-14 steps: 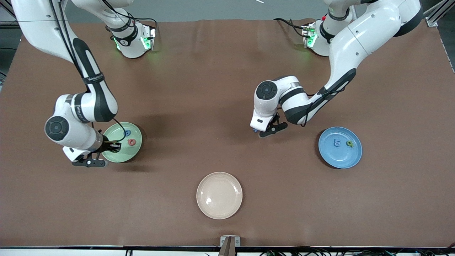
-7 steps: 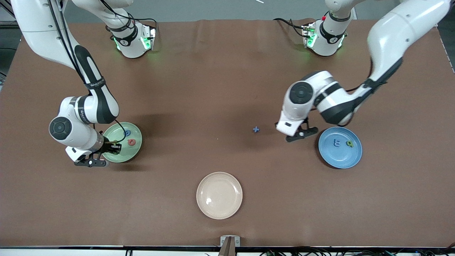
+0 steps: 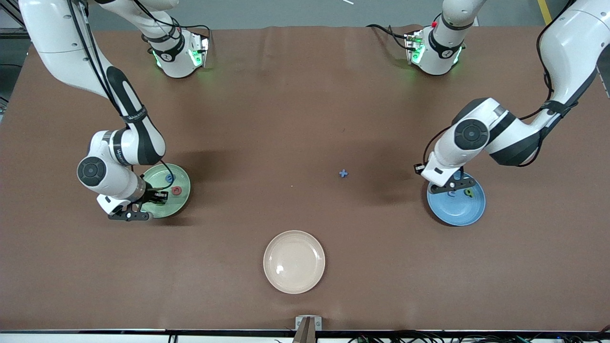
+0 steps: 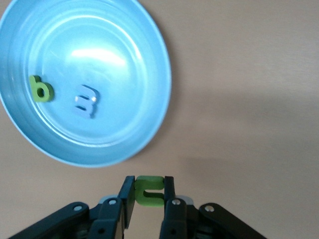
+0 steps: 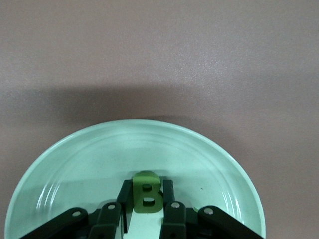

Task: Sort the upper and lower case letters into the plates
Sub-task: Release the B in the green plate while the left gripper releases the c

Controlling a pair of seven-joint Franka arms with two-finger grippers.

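The left claw (image 3: 450,186) hides part of the blue plate (image 3: 457,209).

Bare brown table cloth (image 3: 295,109) is lying open around the small blue plus-shaped piece (image 3: 343,174) at mid-table, while the round cream-beige plate (image 3: 294,261) is sitting nearer the front camera than that piece, well apart from it.

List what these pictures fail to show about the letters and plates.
- Front view: the left hand covers part of the blue plate.
- Front view: letters in the green plate are too small to read.
- Right wrist view: the image edge crops the green plate.
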